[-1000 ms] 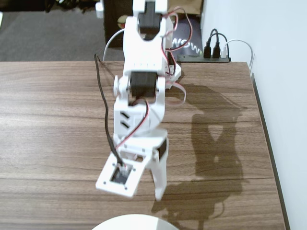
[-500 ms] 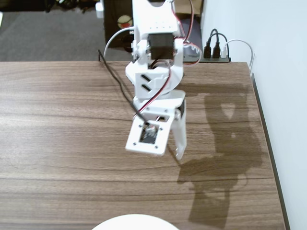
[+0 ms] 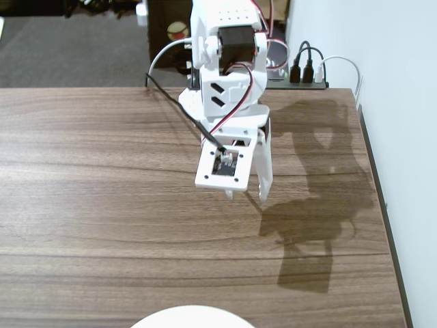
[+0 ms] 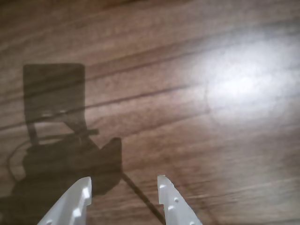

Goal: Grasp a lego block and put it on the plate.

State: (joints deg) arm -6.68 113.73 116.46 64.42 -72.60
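Lego block: not visible in either view. Plate (image 3: 191,317): white, only its top rim shows at bottom edge of the fixed view, on the desk (image 3: 82,178). Gripper (image 3: 247,198) hangs above mid-desk, well apart from plate; jaws apart, nothing between them, wrist view (image 4: 124,183) confirms bare wood below. Desk: dark wood grain, arm shadow cast to the right. Room: white wall (image 3: 403,102) on right, power strip (image 3: 307,82) with plugs at far edge, grey carpet (image 3: 68,48) behind.

The plate (image 3: 192,317) — perhaps mostly — cut off below.
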